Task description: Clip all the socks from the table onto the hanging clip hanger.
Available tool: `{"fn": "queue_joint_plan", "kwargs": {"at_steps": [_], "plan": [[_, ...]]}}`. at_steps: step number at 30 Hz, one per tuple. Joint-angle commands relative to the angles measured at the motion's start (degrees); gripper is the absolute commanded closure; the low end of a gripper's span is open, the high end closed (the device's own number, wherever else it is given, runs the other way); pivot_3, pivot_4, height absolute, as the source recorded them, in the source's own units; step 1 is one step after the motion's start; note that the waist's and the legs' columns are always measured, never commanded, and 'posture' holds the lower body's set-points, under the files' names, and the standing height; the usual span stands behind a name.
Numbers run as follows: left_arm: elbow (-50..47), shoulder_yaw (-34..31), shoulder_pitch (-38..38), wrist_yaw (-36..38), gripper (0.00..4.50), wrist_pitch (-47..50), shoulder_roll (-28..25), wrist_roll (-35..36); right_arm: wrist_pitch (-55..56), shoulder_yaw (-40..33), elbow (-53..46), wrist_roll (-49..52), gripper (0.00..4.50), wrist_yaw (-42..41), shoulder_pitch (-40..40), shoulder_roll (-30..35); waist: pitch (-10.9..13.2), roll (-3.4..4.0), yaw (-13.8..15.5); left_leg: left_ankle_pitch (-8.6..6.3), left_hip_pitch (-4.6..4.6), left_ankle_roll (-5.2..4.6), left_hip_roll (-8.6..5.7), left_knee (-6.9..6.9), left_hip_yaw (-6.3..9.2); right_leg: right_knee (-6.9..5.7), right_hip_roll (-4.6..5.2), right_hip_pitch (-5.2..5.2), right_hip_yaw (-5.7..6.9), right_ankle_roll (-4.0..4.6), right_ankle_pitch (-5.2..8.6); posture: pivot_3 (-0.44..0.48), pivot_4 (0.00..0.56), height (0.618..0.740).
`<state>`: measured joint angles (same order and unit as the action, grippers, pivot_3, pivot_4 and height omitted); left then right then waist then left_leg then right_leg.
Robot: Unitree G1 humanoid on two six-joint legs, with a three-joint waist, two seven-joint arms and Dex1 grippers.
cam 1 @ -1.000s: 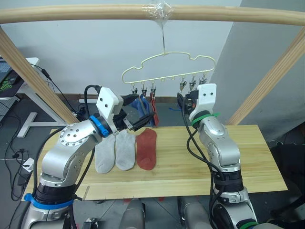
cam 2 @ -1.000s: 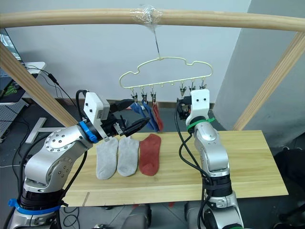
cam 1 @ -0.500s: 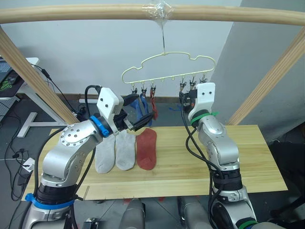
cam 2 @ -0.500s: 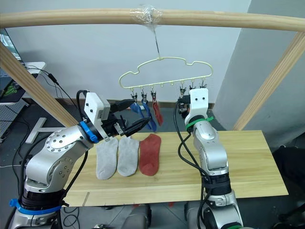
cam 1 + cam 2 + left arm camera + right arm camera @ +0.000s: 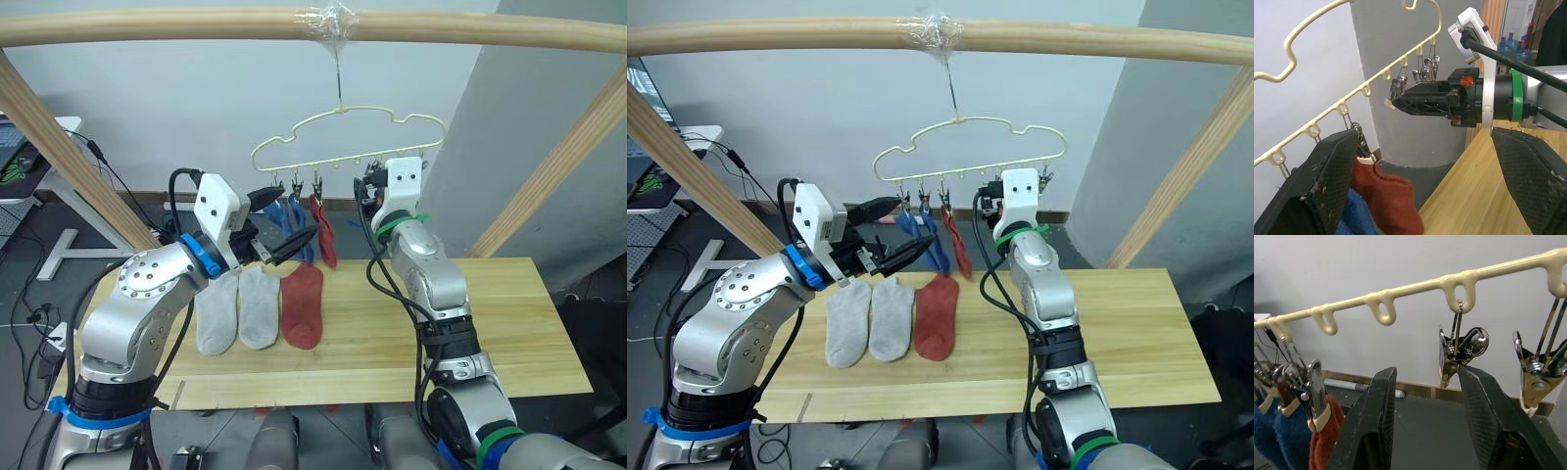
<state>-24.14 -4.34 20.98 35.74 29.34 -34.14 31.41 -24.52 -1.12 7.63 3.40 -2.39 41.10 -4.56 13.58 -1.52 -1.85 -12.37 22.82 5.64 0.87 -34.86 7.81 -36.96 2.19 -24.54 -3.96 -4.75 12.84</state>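
My right gripper [image 5: 1425,440] is part open under the clip hanger [image 5: 338,137], left gripper [image 5: 1420,196] wide open; three socks [image 5: 260,305] lie on the counter [image 5: 509,323].

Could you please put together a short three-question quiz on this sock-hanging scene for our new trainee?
1. How many socks lie flat on the table?
2. True or false: a rust red sock already hangs from the clip hanger.
3. Which tool is raised beside an empty clip: A) left tool, B) right tool?

Key: 1. Three: two light grey socks and one rust red sock. 2. True; it hangs next to the blue socks. 3. B, with its fingers apart.
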Motion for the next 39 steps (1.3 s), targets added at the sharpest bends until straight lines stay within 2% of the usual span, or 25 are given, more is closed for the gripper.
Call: {"fn": "queue_joint_plan", "kwargs": {"at_steps": [1, 16, 39], "plan": [[-2.3, -1.6, 0.5, 0.1, 0.0, -0.2, -0.2, 0.8, 2.5, -0.1, -0.2, 0.4, 2.46, 0.3, 1.9, -0.1, 0.0, 0.0, 0.0, 0.0, 0.0, 0.0, 0.0, 0.0, 0.0, 0.0, 0.0, 0.0, 0.0, -0.01, 0.0, 0.106, 0.209, 0.74], [-2.4, -1.7, 0.2, -0.2, 0.0, 0.0, 0.3, 0.7, 0.9, -0.3, -2.6, 0.6, 2.46, 1.1, -0.9, 0.7, 0.0, 0.02, 0.0, 0.0, -0.01, 0.0, 0.0, 0.0, 0.02, -0.01, 0.0, 0.0, 0.01, -0.03, 0.02, 0.101, 0.214, 0.74], [-3.8, -1.9, 1.4, -1.1, 0.0, 1.5, 1.2, 1.2, 3.3, -0.2, 2.2, 1.3, 2.46, 1.8, 4.4, -2.3, 0.0, 0.04, 0.0, 0.0, 0.0, 0.0, 0.0, 0.0, 0.02, -0.01, -0.01, -0.01, 0.01, -0.03, 0.03, 0.11, 0.21, 0.74]]}}
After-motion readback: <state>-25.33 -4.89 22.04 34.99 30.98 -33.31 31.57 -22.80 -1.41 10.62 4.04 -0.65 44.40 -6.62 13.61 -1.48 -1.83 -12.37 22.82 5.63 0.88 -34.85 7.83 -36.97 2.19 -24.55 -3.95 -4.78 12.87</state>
